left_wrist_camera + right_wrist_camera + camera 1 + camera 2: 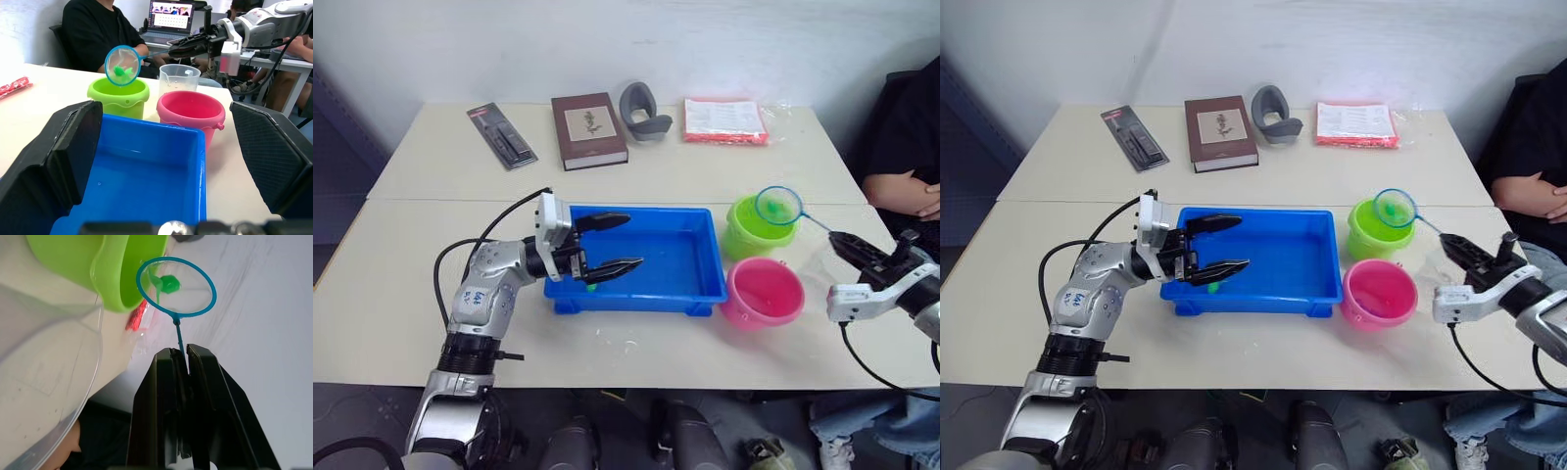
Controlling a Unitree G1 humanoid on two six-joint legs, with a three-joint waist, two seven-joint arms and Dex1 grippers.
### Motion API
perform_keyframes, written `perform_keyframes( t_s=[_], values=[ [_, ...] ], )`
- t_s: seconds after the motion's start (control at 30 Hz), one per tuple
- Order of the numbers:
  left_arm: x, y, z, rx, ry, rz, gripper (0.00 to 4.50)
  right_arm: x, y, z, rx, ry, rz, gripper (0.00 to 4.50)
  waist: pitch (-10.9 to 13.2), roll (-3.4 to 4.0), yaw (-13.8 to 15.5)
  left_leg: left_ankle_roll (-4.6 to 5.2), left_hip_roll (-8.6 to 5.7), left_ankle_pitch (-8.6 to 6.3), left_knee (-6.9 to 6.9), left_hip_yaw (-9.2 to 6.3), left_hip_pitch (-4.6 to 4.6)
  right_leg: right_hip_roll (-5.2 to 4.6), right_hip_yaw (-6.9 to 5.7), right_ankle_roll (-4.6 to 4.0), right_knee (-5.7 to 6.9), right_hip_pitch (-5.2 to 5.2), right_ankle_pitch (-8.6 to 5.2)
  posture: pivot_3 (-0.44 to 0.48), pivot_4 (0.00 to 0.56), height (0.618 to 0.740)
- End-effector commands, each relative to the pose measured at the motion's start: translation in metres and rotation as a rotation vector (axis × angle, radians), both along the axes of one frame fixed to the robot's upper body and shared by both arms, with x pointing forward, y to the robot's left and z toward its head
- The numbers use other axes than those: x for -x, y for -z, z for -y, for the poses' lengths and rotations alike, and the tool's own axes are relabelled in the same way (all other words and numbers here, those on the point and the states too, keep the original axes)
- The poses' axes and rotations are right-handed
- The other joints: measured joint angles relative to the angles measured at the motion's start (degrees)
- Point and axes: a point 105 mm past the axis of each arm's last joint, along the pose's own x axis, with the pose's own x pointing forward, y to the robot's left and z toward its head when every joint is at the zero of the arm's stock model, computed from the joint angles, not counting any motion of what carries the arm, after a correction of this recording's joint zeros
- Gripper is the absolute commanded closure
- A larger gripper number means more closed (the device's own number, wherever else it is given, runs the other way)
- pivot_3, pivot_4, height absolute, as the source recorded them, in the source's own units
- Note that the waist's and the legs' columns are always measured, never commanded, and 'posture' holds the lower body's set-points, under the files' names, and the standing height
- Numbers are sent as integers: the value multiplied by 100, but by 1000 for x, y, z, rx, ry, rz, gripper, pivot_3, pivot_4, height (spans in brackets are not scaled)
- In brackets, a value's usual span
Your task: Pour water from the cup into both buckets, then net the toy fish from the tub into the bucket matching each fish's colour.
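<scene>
left end effector [610, 243] released over tub [690, 290] rim | right end effector [185, 354] grasping net [778, 205] above green bucket [747, 235]

head pair: high, facing down-forward | wrists: low, close | shared: tub [695, 257], green bucket [119, 97]

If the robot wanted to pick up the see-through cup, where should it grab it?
Probably by the rim or wall. The cup stands upright and open-topped, just behind the pink bucket as the left wrist sees it, so coming down from above looks clearest. Its handle can't be made out here. The right end effector is nearest but shut on the net; the left end effector is open.
</scene>
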Motion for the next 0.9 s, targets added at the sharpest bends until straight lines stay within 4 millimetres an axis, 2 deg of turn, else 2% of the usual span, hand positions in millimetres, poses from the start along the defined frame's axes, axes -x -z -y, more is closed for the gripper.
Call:
perform_keyframes(
  t_s=[0.03, 0.1, 0.2, 0.33, 0.43, 0.5, 0.6, 0.73, 0.83, 0.9],
  values=[
    [1, -8, 1, 5, -1, 47, 14, 0, -16, -10, -6, -41, 55, 4500, 0, 0, -3, 0, 0, 0, 0, -1, 0, 0, 0, 0, 0, 0, 0, 0, 150, 740],
    [0, -8, 1, 8, -7, 49, 14, -2, -24, 5, -18, 24, 92, 4500, 0, 0, -3, -1, 0, 0, 0, 0, 0, 0, 0, 0, 1, 0, 0, 0, 150, 740],
    [2, -6, 2, 0, 4, 45, 14, 2, -6, -15, -12, -66, 12, 4500, 0, 0, -4, -1, 0, 1, 0, 1, 1, 0, 0, 0, 1, 0, 0, 0, 150, 740],
    [0, -8, 1, 7, -11, 46, 14, 0, -18, 3, -30, 18, 75, 4500, 0, 0, -5, -3, 1, 1, 0, 0, 1, 1, 0, 0, 1, 0, 0, 0, 150, 740],
    [0, -7, -1, 3, -12, 46, 14, 4, -15, -9, -66, -26, 68, 4500, 0, 0, -3, -2, 1, 1, 0, 0, 1, 0, 1, 0, 2, 0, 0, 0, 150, 740],
    [-1, -7, -4, 0, -20, 47, 14, 4, -25, -14, -121, -42, 96, 4500, 0, 0, -4, -3, 2, 1, 0, -1, 1, 1, 1, 0, 2, 0, 0, 0, 150, 740],
    [-1, -6, -15, -15, -38, 46, 14, 4, -38, -41, -425, -117, 17, 4500, 0, 0, -27, -3, 1, 2, 0, -1, 1, 4, 1, 1, 2, 0, 1, 0, 150, 740],
    [-3, 1, -49, -86, -98, 48, 14, 12, -27, -116, -751, -314, -368, 4500, 0, 0, -141, -9, 15, 4, -1, -6, 8, 3, 1, 1, 7, 3, 1, 0, 150, 740],
    [-3, 4, -72, -134, -140, 48, 14, 15, -11, -148, -823, -327, -615, 4500, 0, 0, -135, -11, 22, 5, -1, -17, 8, 1, -5, -4, 11, 4, -1, 0, 150, 740],
    [-2, 7, -85, -170, -155, 45, 14, 11, -7, -163, -815, -334, -683, 4500, 1, -1, -115, -7, 16, 3, 2, -24, 3, -6, -11, -7, 12, 3, -3, 0, 150, 740]
  ],
)
